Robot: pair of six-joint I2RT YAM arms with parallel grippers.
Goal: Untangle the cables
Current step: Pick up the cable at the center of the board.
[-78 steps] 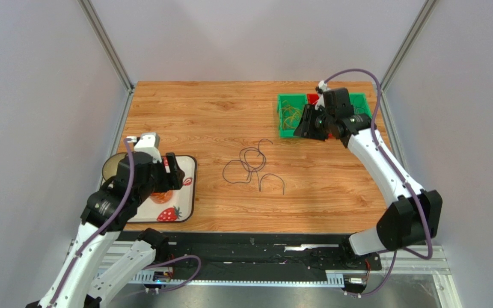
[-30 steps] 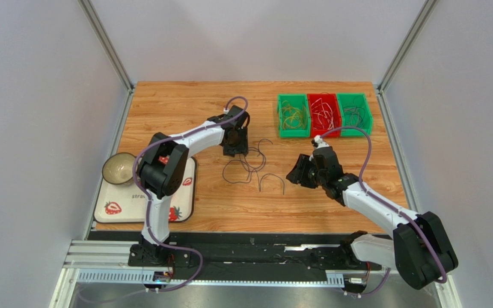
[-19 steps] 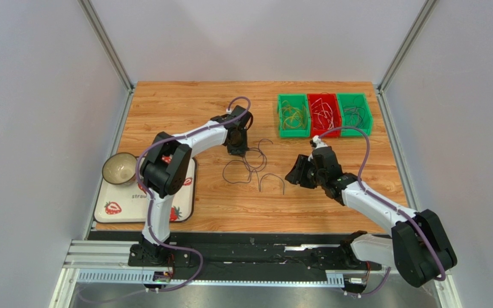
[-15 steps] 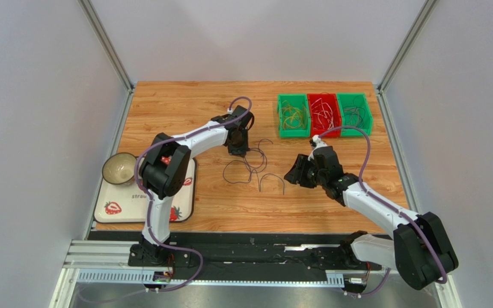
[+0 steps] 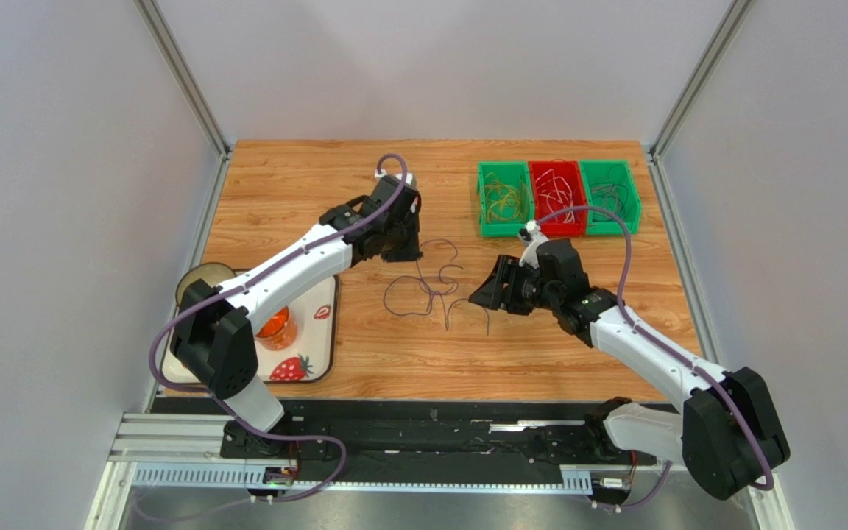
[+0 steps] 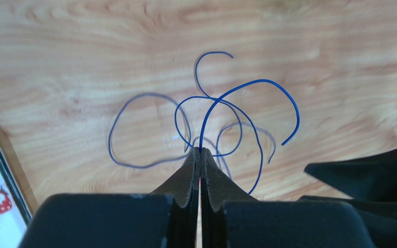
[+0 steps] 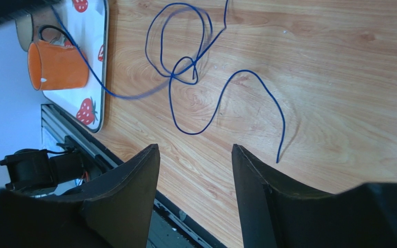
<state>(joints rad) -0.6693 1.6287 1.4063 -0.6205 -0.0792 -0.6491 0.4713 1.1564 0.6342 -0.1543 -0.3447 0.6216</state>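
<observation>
My left pincer (image 6: pixel 200 154) is clenched on one blue cable (image 6: pixel 260 80); next, I judge, my gaping right pincer (image 7: pixel 194 151) must pin the knot of loops (image 7: pixel 173 75).

Loose cables (image 5: pixel 434 289): thin dark-blue wires in a small flat tangle of overlapping loops, mid-table (image 5: pixel 318 188), well apart from every edge. A lifted strand (image 6: pixel 257 80) arcs up off the wood, one end pinched between the closed tips of the left gripper (image 6: pixel 200 152). A free strand (image 7: pixel 247 72) trails off the tangle's near-right side in an S-curve. Near the far-right corner: yellow cables (image 5: pixel 498 200), pale cables (image 5: pixel 556 199), dark cables (image 5: pixel 613 199).
</observation>
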